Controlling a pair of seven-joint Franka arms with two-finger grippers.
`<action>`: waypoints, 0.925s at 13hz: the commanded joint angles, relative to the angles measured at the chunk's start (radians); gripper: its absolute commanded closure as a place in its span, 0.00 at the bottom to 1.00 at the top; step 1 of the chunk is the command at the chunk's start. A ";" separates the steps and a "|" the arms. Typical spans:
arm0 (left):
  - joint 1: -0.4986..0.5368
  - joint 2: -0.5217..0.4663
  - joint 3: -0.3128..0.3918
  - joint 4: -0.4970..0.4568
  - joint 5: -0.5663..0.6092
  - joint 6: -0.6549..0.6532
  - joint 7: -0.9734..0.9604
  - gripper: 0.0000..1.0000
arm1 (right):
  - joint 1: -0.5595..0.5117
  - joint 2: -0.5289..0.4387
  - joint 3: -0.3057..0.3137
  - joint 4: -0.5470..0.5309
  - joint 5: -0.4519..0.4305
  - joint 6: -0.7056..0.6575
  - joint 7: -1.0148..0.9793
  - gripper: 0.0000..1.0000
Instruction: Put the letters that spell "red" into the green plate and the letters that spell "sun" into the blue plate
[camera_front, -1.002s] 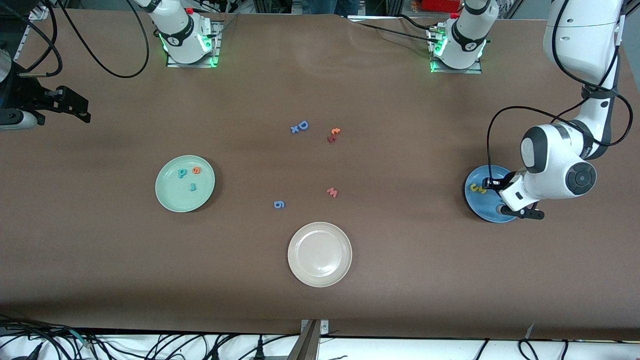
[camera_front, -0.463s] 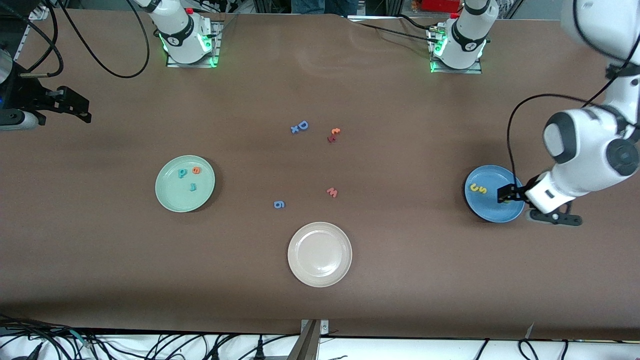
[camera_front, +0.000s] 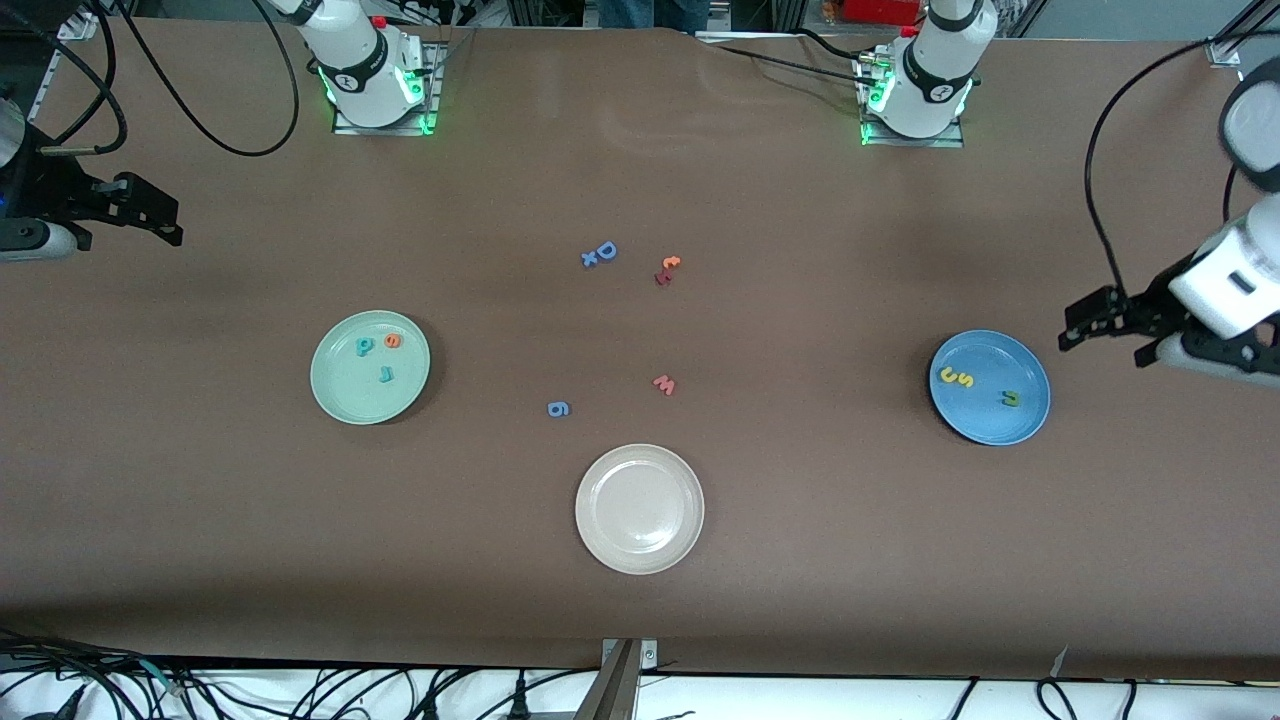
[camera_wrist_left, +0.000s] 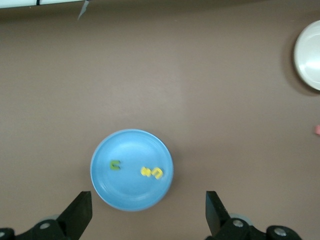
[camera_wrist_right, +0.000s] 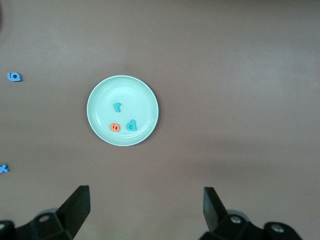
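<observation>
Red letters in green plate, sun letters in blue plate; both grippers wide open, empty.

A: Where is the left gripper?

B: Up in the air at the left arm's end of the worktop, its white wrist angled down and inward. Jaws spread wide, nothing between them.

A: And the right gripper?

B: At the right arm's end, hanging above the worktop, wrist camera looking straight down. Jaws wide apart too, empty. That arm waits.
</observation>
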 joint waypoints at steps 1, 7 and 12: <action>0.117 -0.043 -0.154 0.066 0.034 -0.141 -0.136 0.00 | 0.007 0.000 0.003 0.013 -0.012 -0.016 -0.002 0.00; 0.239 -0.026 -0.274 0.133 0.038 -0.208 -0.192 0.00 | 0.017 0.003 0.008 0.033 -0.013 -0.018 0.000 0.00; 0.240 -0.015 -0.274 0.136 0.067 -0.201 -0.237 0.00 | 0.028 0.003 0.011 0.033 -0.015 -0.018 0.001 0.00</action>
